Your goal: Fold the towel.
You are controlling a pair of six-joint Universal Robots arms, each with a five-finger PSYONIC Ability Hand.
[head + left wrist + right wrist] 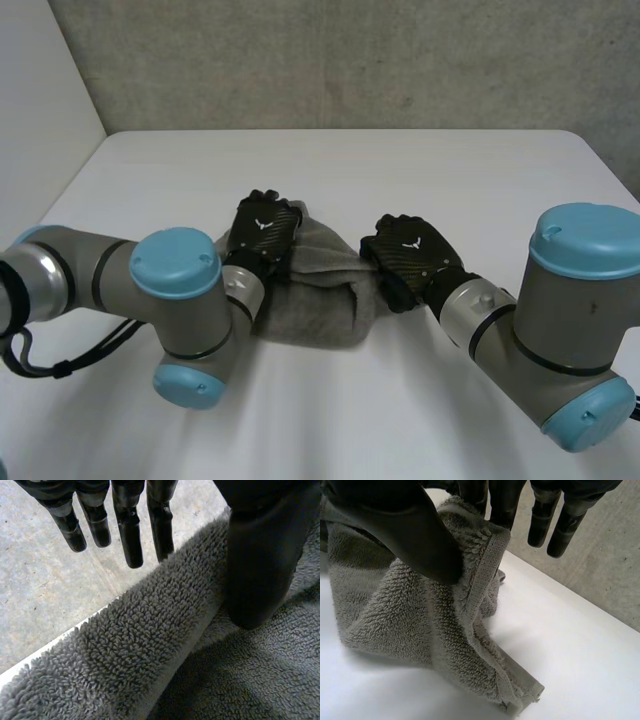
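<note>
A grey terry towel [322,292] lies bunched in the middle of the white table [420,170], between my two hands. My left hand [265,232] rests over its left part. In the left wrist view its fingers [131,535] hang straight above the towel's hemmed edge [150,645], and the thumb [260,555] stands over the cloth, so it is open. My right hand [412,255] is at the towel's right edge. In the right wrist view its thumb [400,530] pinches a lifted fold of the towel [395,615] against the fingers, and a hemmed corner hangs down to the table.
A grey concrete wall [350,60] runs behind the table's far edge. Bare white tabletop [580,645] lies around the towel. Both arms reach in from the near side, the left elbow [178,265] low beside the towel.
</note>
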